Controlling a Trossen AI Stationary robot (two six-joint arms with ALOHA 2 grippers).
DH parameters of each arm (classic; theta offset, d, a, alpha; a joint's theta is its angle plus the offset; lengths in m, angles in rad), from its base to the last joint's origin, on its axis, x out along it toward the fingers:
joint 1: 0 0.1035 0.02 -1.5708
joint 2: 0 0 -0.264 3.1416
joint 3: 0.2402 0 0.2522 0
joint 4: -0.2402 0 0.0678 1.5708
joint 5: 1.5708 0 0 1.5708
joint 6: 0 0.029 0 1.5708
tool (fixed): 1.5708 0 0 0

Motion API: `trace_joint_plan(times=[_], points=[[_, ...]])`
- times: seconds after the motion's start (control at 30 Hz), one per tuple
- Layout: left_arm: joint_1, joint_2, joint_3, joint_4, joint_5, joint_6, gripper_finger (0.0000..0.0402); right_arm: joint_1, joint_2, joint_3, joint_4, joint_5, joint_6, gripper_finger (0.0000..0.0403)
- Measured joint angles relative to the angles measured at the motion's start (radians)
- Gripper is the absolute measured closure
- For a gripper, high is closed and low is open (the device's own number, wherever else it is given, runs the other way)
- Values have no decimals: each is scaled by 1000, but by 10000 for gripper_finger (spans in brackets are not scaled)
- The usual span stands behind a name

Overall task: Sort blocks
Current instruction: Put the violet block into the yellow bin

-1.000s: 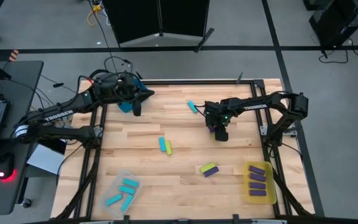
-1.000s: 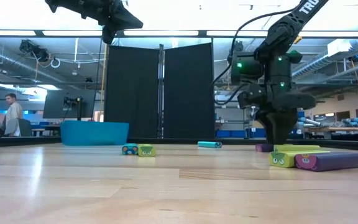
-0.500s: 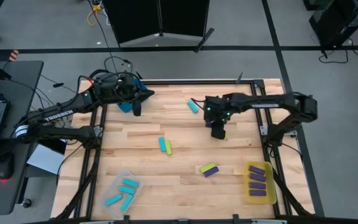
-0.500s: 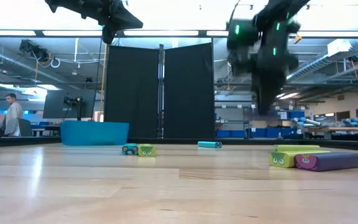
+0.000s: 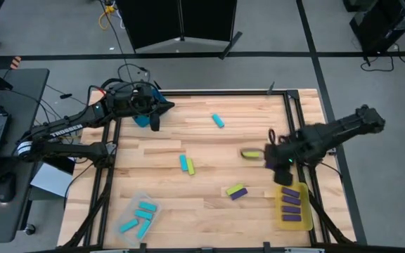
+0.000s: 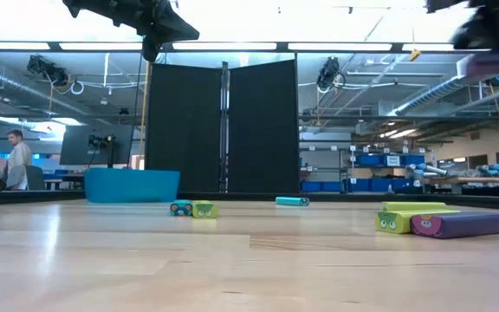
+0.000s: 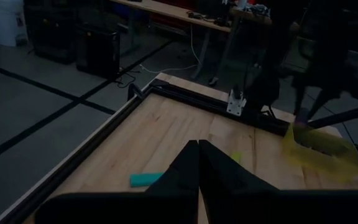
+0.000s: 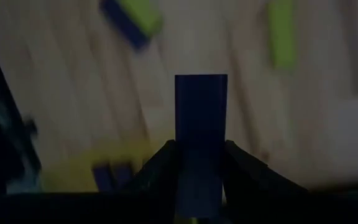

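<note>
My right gripper (image 5: 281, 167) hangs above the table's near right part, close to the yellow bin (image 5: 293, 205), and is shut on a purple block (image 8: 201, 118). A lime block (image 5: 250, 153) lies flat on the table just left of it. A lime and purple pair (image 5: 236, 190), a cyan and lime pair (image 5: 187, 165) and a single cyan block (image 5: 218, 121) also lie flat on the wood. My left gripper (image 5: 154, 121) waits, shut, high over the far left corner beside the blue bin (image 5: 142, 120). My right gripper pinches the purple block between its two fingers (image 8: 166, 163), at the block's lower end (image 8: 199, 163). The block runs along the fingers and its free end (image 8: 201, 84) juts past their tips. It is lifted clear of the table.
The yellow bin holds several purple blocks (image 5: 290, 200). A clear bin (image 5: 139, 214) at the near left holds several cyan blocks. The blue bin (image 6: 132, 185) stands at the far left. A black frame edges the table. A person (image 6: 16, 160) sits far off in the room.
My right gripper has risen from the far middle of the table with the purple block and swung fast toward the near right edge, ending by the yellow bin. The lime block stays on the table where the gripper was.
</note>
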Motion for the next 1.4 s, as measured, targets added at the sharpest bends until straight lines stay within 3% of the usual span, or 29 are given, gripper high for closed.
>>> trace_joint_plan(times=[0.27,0.57,0.77,1.03,1.3,1.4], points=[[0,0,0,0,-31,-5,390,328,-54,-106,-45,-88,246,298],[0,0,0,5,-73,-7,390,584,-90,-339,225,-131,496,298],[0,0,0,5,-87,-7,390,635,-89,-491,428,-125,592,298],[0,0,0,4,-88,-26,390,644,-89,-629,627,-105,597,298],[0,0,0,4,-88,-26,390,644,-89,-636,696,-115,570,298],[0,0,0,4,-60,-26,390,644,-89,-608,707,-125,573,259]])
